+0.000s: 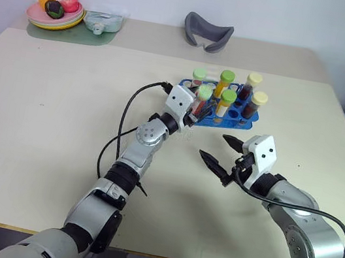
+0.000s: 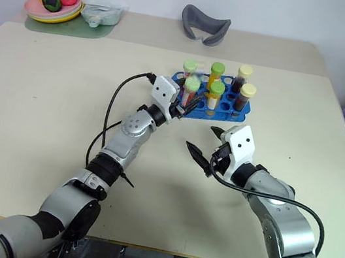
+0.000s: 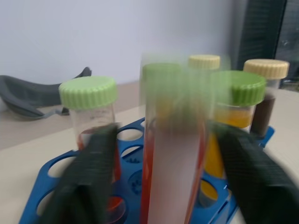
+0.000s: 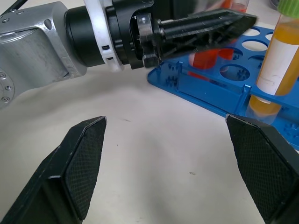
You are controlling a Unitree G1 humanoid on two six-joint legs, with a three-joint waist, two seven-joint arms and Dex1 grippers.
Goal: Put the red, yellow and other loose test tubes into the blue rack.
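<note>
Here, left tool [image 1: 201, 109] gapes around a ribbed-capped clear tube [image 3: 174, 154] in the blue plastic rack [image 1: 225, 120]; right tool [image 1: 222, 154] open.

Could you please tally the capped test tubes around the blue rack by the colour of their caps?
Green-capped clear plastic test tubes: 4
Yellow-capped clear plastic test tubes: 2
Total: 6

bare table [image 1: 48, 121], rack [image 1: 224, 119] tubes crowded
</note>
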